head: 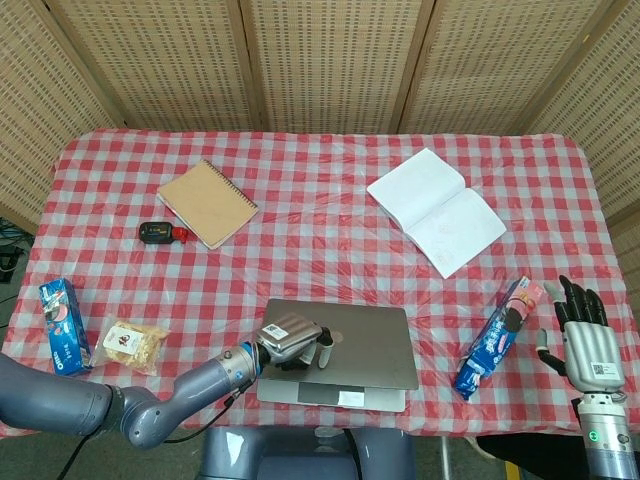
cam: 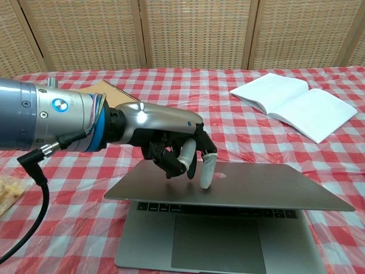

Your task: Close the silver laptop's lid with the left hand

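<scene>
Now one left hand (cam: 171,145) presses one laptop lid (cam: 251,185), ajar.

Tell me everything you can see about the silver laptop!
The silver laptop looks like smooth grey metal and sits at the near edge of the red-checked tablecloth. Its lid is almost shut, tilted low over the base, with only a strip of black keys and the trackpad showing in the chest view. The left hand presses a fingertip on top of the lid. A small white light reflection shows on the trackpad in the head view.
</scene>
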`<state>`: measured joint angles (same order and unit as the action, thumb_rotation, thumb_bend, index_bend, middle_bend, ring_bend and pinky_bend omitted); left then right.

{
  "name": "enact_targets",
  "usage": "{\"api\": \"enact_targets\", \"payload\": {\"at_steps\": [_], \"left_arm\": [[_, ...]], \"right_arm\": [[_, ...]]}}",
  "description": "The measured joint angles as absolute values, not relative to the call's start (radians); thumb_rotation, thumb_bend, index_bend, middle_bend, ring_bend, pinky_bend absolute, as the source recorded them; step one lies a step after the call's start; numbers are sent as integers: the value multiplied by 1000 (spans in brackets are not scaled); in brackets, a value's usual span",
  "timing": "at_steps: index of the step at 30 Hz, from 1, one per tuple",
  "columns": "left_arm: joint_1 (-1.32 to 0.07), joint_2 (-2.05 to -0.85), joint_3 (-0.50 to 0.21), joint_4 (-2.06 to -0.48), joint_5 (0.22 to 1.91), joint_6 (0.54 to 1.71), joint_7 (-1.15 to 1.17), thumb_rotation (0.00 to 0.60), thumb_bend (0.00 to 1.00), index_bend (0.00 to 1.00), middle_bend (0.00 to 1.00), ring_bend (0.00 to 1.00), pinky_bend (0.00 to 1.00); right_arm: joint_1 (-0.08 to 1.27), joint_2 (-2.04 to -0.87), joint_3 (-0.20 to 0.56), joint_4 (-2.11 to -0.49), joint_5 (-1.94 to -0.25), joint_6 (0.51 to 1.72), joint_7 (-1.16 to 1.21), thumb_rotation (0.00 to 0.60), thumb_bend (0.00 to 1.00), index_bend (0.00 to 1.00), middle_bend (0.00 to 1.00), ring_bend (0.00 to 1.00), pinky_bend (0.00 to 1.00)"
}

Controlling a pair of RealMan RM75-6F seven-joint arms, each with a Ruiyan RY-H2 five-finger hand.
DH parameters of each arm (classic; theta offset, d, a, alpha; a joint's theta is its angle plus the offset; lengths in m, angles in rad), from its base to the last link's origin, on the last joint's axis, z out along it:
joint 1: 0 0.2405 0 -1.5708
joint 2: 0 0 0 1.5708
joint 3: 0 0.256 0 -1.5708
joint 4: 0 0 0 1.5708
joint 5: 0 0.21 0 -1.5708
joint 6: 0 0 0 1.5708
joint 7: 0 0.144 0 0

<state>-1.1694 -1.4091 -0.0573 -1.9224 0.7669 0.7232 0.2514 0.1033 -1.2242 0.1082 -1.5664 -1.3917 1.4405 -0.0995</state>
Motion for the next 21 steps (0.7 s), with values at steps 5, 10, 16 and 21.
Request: {"api": "enact_targets", "payload": {"at_steps": [5, 10, 16, 21], "left_arm": [[-1168, -1441, -37, -1897, 762, 716, 255, 600, 1000, 549, 375, 389, 494], [-1166, -1470, -18, -1869, 757, 703, 256, 600, 1000, 546, 375, 389, 494], [-1164, -1499, -5, -1840, 747, 692, 253, 600, 1000, 541, 375, 389, 494], [-1160, -1519, 2, -1823, 743, 688, 249, 600, 1000, 540, 374, 389, 493]], "right_arm": [[102, -1222, 112, -1566, -1386, 1440, -91, 600, 760, 0, 0, 0, 0], [102, -1222, 112, -1567, -1388, 1441, -91, 600, 760, 0, 0, 0, 0], [102, -1222, 112, -1568, -1388, 1442, -89, 600, 760, 0, 0, 0, 0], [102, -1223, 112, -1567, -1387, 1440, -89, 600, 760, 0, 0, 0, 0]]}}
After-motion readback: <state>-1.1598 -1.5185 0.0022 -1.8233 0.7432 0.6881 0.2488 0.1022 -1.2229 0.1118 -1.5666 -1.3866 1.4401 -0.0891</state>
